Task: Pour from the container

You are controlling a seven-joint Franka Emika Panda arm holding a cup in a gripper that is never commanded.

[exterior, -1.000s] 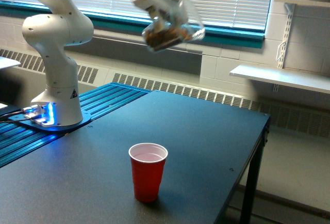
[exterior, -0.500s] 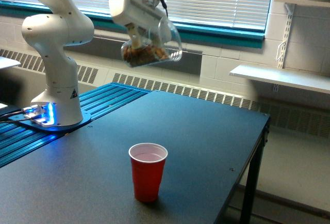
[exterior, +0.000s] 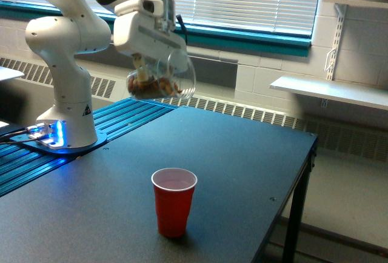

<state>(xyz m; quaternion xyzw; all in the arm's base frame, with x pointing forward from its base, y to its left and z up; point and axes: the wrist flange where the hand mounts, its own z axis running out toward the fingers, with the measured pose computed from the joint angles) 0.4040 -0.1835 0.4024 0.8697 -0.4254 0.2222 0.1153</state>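
Pincer (exterior: 147, 69) with container (exterior: 160, 80) shifts toward exterior view's left and lower than second ago. Pincer pinches container, tilted, nuts inside, held aloft. Red cup (exterior: 174, 201) stands on surface (exterior: 242, 172), below-right of pincer. Step: approach. Next: centre over cup, tip.

Jaws hidden behind the container (exterior: 161, 80), arm's top cropped

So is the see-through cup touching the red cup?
Apart. The exterior view shows the see-through cup held up in the pincer, with bare table and open air between it and the red cup below.
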